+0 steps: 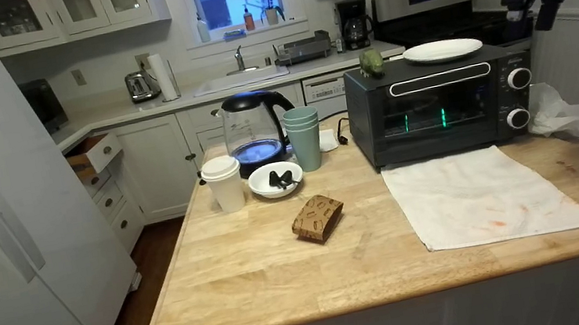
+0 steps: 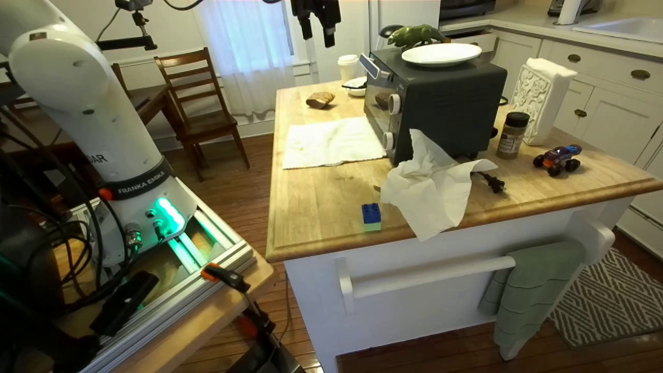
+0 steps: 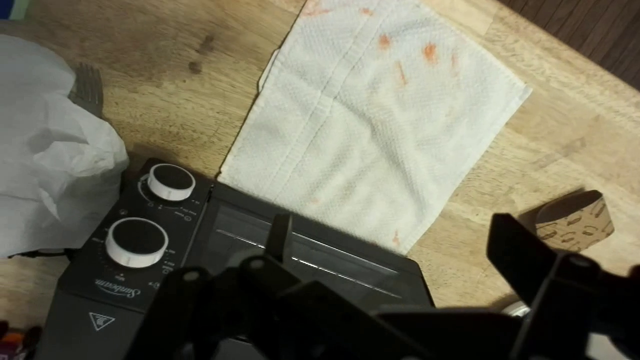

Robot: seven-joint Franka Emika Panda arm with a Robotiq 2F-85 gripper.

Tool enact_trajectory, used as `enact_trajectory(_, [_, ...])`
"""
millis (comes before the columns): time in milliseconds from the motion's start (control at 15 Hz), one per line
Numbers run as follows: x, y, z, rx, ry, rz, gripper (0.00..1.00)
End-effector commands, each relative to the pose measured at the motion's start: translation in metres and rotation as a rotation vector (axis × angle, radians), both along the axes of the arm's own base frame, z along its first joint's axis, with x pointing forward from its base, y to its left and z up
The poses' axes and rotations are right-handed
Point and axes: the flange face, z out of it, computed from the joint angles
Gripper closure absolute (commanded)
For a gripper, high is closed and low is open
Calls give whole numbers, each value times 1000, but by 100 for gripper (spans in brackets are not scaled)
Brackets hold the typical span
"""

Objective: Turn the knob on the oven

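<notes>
Kitchen w/ a wood-topped island point(image 1: 261, 273). Bkgd in an exterior view: white cabinets point(image 1: 152, 170), sink point(image 1: 243, 79) under a window point(image 1: 238, 3), stainless range point(image 1: 420, 29) to the R, tall white fridge point(image 1: 23, 189) at far L. On the island sits the black toaster oven point(image 1: 442, 145), glass door closed; its control panel has an upper knob point(image 1: 519, 79) & a lower knob point(image 1: 518, 118). On top: white plate point(image 1: 442, 50), green toy dinosaur point(image 1: 371, 63). A stained white cloth point(image 1: 472, 196) lies just in front; crumpled white paper point(image 2: 430, 191) is beside the knob end. Further along: glass kettle point(image 1: 248, 128), stacked green cups point(image 1: 306, 145), brown printed sleeve point(image 1: 317, 218).

The white Franka arm point(image 2: 98, 103) is mounted nr the island, base glowing green; it tilts up & leaves the frame top L. The gripper point(image 3: 390, 225) points down, higher than the oven top & apart from it in both exterior views.

Grip is released: fingers spread wide, w/ oven, cloth & wood showing btwn them in the wrist view.
</notes>
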Motion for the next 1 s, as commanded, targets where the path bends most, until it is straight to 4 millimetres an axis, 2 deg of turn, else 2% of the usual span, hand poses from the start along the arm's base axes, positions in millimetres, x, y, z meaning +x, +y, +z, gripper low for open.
enact_trajectory(0, [12,-35,-15,-13,15,-2,0])
enact_trajectory(267, [15,-66,-31,-16,35,-16,0])
enact_trajectory(467, [18,-90,-29,-74,31,-46,0])
enact_trajectory(533, [19,-91,-25,-80,21,-48,0])
enact_trajectory(600, [12,-82,-32,-42,26,-44,0])
enact_trajectory(933, [16,-89,-26,-54,16,-51,0])
